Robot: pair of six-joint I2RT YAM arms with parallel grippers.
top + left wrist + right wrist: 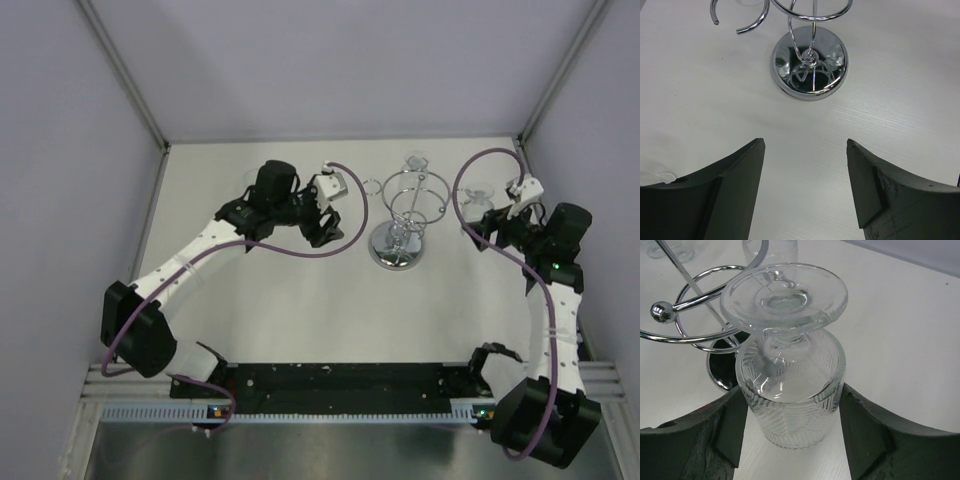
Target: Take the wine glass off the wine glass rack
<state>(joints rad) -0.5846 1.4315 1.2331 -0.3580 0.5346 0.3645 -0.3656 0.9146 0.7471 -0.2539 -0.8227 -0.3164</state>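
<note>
The wine glass rack point(398, 248) stands mid-table on its mirror disc base point(810, 75), its chrome arms curving out above. An upside-down ribbed wine glass point(790, 385) sits between the fingers of my right gripper point(792, 395), which is shut on its bowl, foot upward. The glass point(478, 196) is just right of the rack. One rack ring and a ball-tipped arm point(662, 311) lie close to its left. My left gripper point(327, 230) stands open and empty left of the rack, with only bare table between its fingers point(752, 165).
Another glass point(415, 164) hangs at the rack's far side, and more glassware point(771, 249) shows behind the held one. White walls and metal frame posts close in the table at the back and sides. The arm bases stand at the near edge.
</note>
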